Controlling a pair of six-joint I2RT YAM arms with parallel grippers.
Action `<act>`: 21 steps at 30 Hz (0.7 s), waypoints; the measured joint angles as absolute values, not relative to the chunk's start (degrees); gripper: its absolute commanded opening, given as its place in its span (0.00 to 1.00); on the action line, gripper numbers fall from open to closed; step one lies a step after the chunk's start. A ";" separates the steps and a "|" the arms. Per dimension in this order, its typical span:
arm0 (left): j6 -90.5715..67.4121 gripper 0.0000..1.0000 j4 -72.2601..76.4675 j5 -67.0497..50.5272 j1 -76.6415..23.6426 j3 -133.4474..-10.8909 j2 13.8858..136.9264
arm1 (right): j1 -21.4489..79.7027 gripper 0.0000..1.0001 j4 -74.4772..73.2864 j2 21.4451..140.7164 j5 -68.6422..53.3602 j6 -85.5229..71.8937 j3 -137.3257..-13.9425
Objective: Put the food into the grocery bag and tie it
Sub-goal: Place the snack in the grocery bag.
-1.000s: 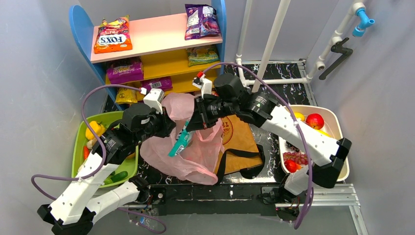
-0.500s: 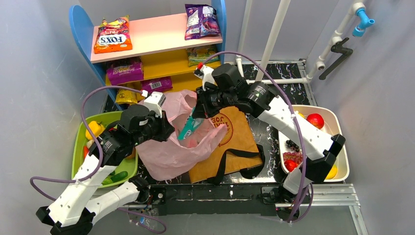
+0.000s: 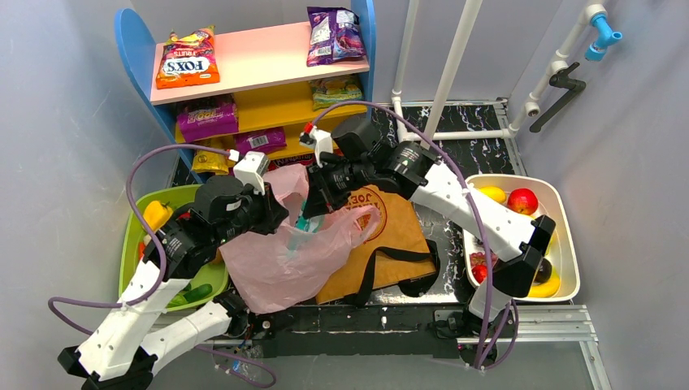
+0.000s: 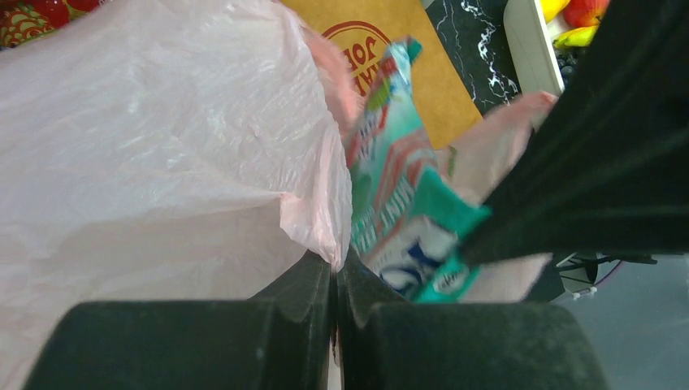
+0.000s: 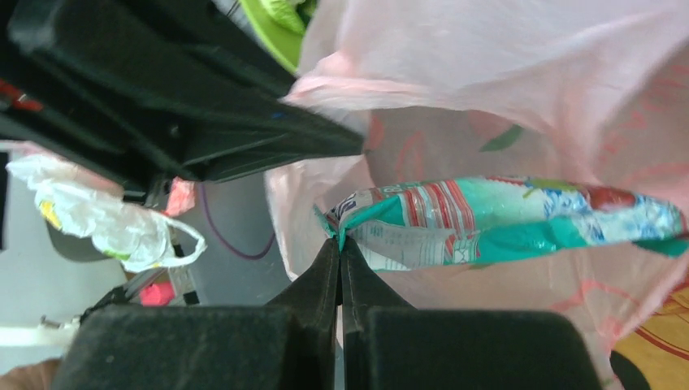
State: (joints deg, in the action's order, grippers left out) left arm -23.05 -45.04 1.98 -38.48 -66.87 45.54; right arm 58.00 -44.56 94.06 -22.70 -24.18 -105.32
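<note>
Top view: thin translucent pink plastic bag lies crumpled, partly over a stiff brown paper bag; shiny teal snack packet hangs at its mouth.
Left wrist — left gripper pinched tight on the bag's rim.
Right wrist — right gripper clamped on the packet's corner.

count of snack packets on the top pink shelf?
2. Orange FOX'S packet at the left end of the pink shelf; purple packet at the right end. Nothing there looks hidden.
</note>
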 measured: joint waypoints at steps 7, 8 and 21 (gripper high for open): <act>-23.16 0.00 -44.77 2.68 -38.48 -66.74 45.17 | 62.43 0.01 -44.45 94.06 -25.87 -24.23 -105.32; -23.16 0.00 -44.73 2.70 -38.48 -66.70 45.12 | 62.92 0.01 -44.40 94.06 -26.17 -24.23 -105.32; -23.11 0.00 -44.21 3.11 -38.48 -65.91 42.98 | 65.56 0.79 -40.47 93.95 -29.41 -24.05 -102.41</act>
